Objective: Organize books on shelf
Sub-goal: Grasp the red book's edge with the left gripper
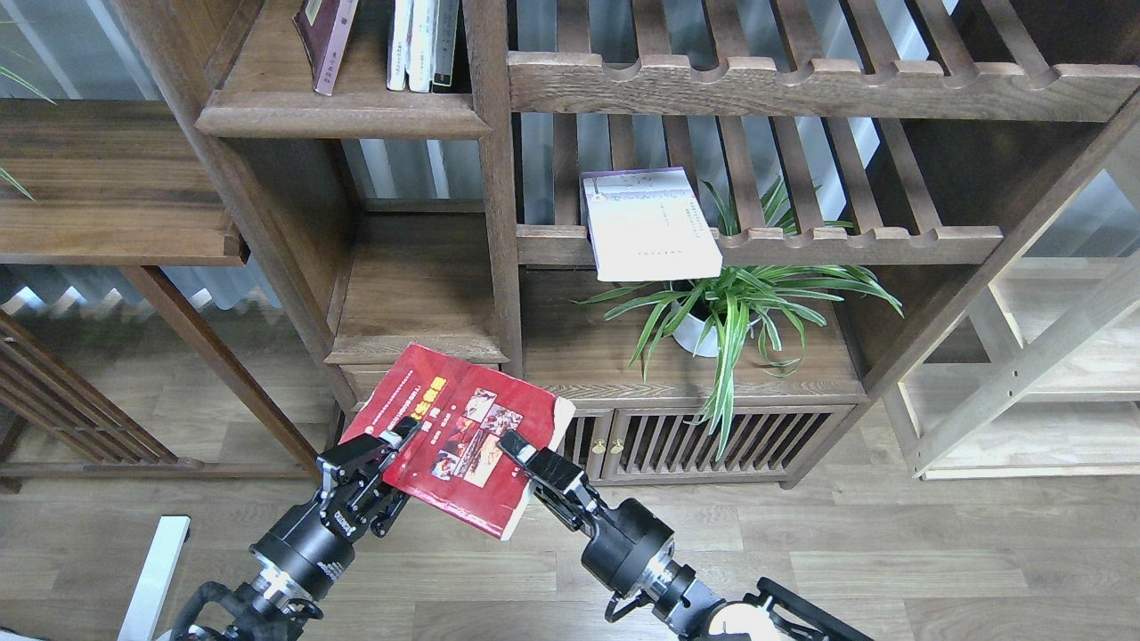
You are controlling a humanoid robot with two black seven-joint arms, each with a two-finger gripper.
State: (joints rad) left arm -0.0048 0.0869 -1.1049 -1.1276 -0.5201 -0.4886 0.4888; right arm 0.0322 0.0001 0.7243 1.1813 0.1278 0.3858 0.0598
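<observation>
I hold the thick bright red book (454, 427), with small cover photos, flat and tilted in front of the bookcase, below its lower narrow compartment. My left gripper (390, 445) is shut on its lower left edge. My right gripper (517, 450) is shut on its lower right edge. The maroon book (322, 36) leans on the upper dark-brown shelf (343, 114), left of a few upright white books (420, 44). The pale white-lavender book (648, 224) lies on the slatted rack (802, 242) to the right, overhanging its front rail.
A bare dark-brown board (417, 294) forms the lower narrow compartment just above the red book. A potted spider plant (726, 307) stands on the cabinet top (623, 356) at right. A pale light-wood rack (1042, 356) stands far right. A wooden floor (891, 552) lies below.
</observation>
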